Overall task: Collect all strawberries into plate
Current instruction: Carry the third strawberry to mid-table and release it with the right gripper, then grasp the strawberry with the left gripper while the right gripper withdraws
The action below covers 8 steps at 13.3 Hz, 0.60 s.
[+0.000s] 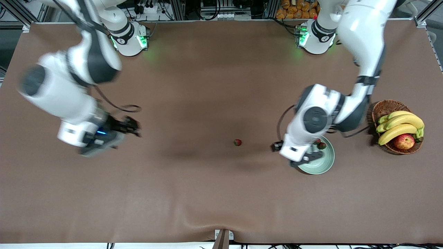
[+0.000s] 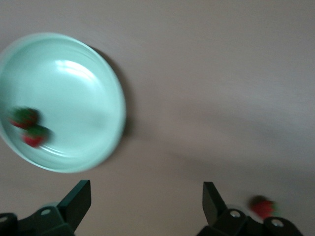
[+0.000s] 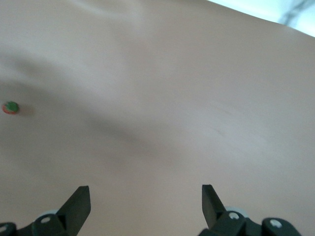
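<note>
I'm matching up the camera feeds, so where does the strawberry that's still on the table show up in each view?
Front view: the loose strawberry lies on the brown table, beside the plate.
Left wrist view: low in the picture, apart from the plate.
Right wrist view: small, at the picture's edge.
Shared landmark: the plate, front and left wrist views only.

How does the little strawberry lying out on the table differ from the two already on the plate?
The lone strawberry lies on the bare brown table, while the two strawberries sit on the mint-green plate. The lone one has nothing close around it; the two lie side by side near the plate's rim. The lone one sits more toward the right arm's end of the table than the plate. All three are small, red and green-capped.
</note>
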Available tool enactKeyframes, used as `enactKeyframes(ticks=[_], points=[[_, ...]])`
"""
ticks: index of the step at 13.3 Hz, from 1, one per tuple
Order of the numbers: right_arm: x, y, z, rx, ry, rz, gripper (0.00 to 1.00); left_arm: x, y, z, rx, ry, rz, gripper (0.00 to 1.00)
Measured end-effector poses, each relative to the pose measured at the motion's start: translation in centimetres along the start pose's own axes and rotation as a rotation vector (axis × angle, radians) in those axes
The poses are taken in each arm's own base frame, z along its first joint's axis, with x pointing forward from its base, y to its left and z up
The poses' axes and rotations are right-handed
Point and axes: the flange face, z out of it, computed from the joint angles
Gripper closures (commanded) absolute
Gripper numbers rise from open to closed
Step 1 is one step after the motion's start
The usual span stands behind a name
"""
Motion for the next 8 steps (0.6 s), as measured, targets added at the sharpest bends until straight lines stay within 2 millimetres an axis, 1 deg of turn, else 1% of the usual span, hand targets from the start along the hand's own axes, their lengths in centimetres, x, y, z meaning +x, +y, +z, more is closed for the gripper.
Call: enactKeyframes(ticks=[1,2,3,4,5,6,7,8], points=[[-1.7,2.5,-2.7,-0.005,-0.010,0.035,0.00,-1.2,1.8,0.7,-0.010,0.003,-0.021,0.00],[-3.4,4.7,-4.9,-0.009,-0.016,0.072,0.00,-2.3,3.2,1.5,-0.019,0.006,-0.047,0.00],[-4.8,6.7,-6.5,-0.017,-0.018,0.107,0.00,-3.4,4.4,2.4,-0.030,0.008,-0.076,0.00],[-6.1,8.5,-7.7,-0.032,-0.021,0.137,0.00,-4.4,5.6,3.4,-0.040,0.008,-0.105,0.00],[-7.1,10.0,-8.5,-0.050,-0.029,0.169,0.00,-5.4,6.7,4.4,-0.046,0.006,-0.132,0.00],[-8.0,11.0,-9.0,-0.075,-0.046,0.209,0.00,-6.5,7.7,5.4,-0.049,0.002,-0.153,0.00],[-8.8,11.4,-9.5,-0.103,-0.071,0.258,0.00,-7.4,8.6,6.4,-0.058,0.002,-0.167,0.00],[-9.4,11.2,-10.1,-0.123,-0.098,0.306,0.00,-8.2,9.4,7.3,-0.075,0.004,-0.176,0.01]])
